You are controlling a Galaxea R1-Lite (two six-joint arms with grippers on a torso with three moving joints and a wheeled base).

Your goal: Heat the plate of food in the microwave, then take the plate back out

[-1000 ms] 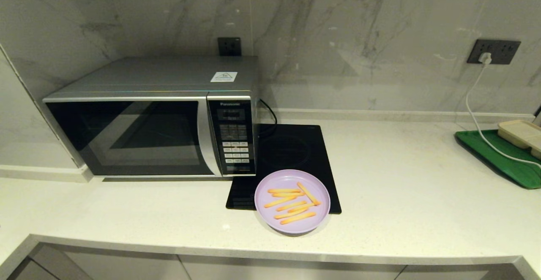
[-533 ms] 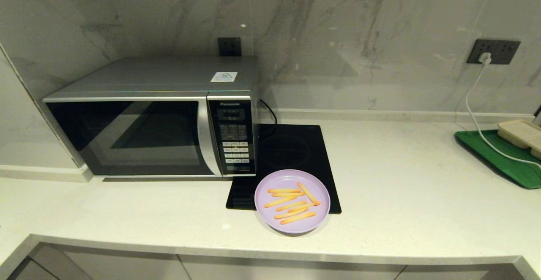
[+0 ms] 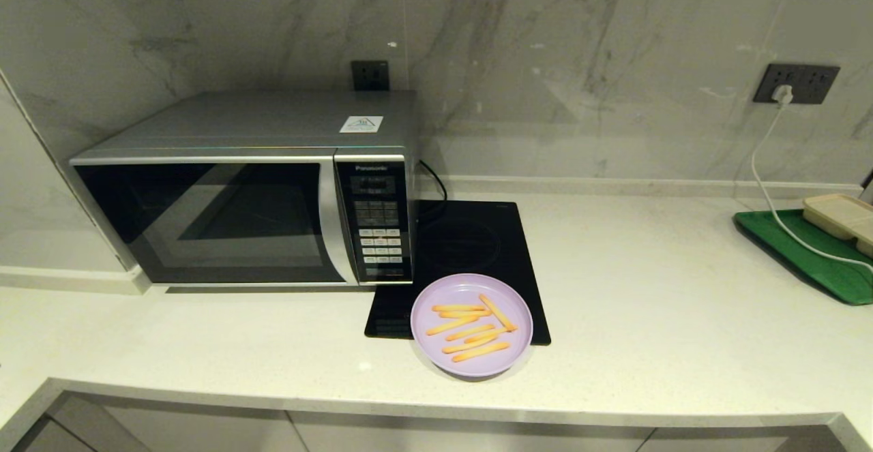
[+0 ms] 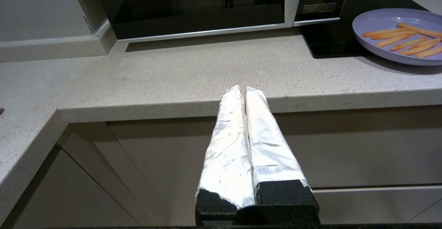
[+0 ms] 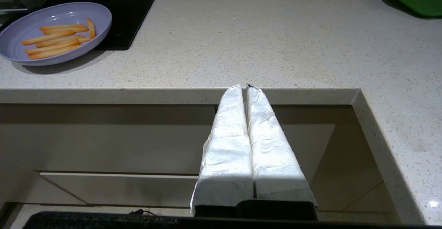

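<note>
Both grippers hung below the counter, in front of its front edge, and neither showed in the head view. Left gripper: wrapped fingers pressed together, holding nothing, tips level with the front edge, facing the stretch of counter before the microwave. Right gripper: fingers likewise together and empty, tips at the front edge, further toward the counter's right end.

Plate sat near the front edge, about mid-counter, its far part overlapping the near edge of the black cooktop. Fries lay on it mostly side by side, long axes roughly along the front edge, one crossing at an angle. From the left gripper the plate lay ahead and to its right; from the right gripper, ahead and to its left. Neither arm looked clearly nearer.

Microwave stood behind and left of the plate, toward the back-left corner, door shut, handle beside the keypad, on the side facing the plate. Judged: the door has to open first, and the left gripper faced it more squarely.

Hard to make out: the cavity behind the dark glass, the keypad labels. The green tray at the right edge was cut off, with a beige container on it.
</note>
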